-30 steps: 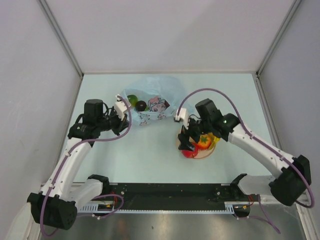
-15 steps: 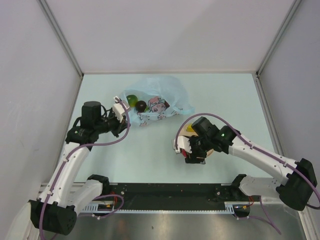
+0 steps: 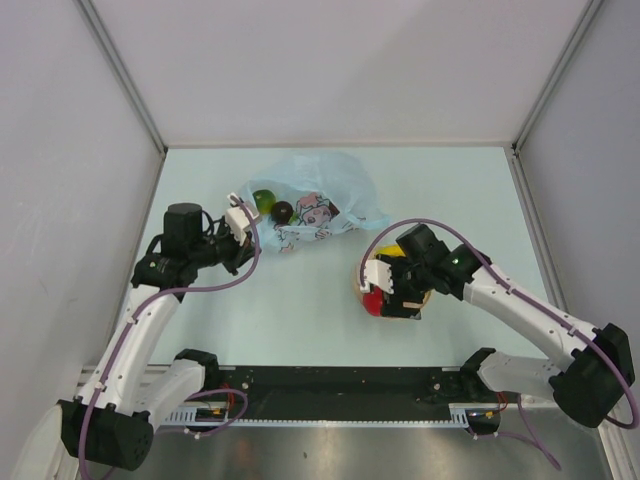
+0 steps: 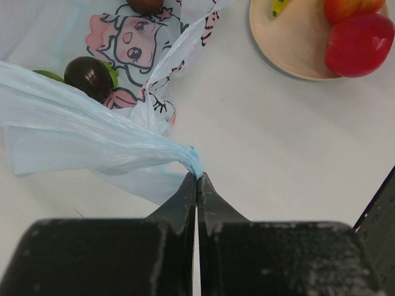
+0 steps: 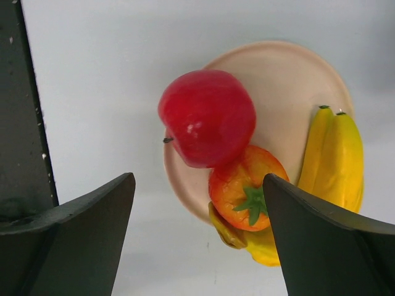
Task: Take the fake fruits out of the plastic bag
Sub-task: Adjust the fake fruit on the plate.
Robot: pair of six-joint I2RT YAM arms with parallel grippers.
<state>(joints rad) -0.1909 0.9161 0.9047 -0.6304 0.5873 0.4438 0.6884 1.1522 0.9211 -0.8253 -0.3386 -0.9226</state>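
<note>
The crinkled light-blue plastic bag (image 3: 318, 190) lies at the back of the table, and my left gripper (image 3: 243, 222) is shut on a pinched corner of it (image 4: 192, 157). A dark purple fruit (image 3: 283, 211) and a green one (image 3: 264, 199) show inside the bag; the purple one (image 4: 89, 74) is close up in the left wrist view. My right gripper (image 3: 385, 290) hangs open over the beige plate (image 5: 278, 80) with nothing between its fingers. On the plate lie a red apple (image 5: 207, 117), an orange fruit with a green top (image 5: 247, 188) and a yellow banana (image 5: 333, 154).
White walls and metal posts close in the table on three sides. A black rail with the arm bases (image 3: 330, 385) runs along the near edge. A brownish fruit (image 4: 145, 5) peeks in at the top of the left wrist view.
My right gripper dipped toward the near left of the plate, then drew back slightly right, and stands open above the fruits. The left arm and the bag have barely moved.
</note>
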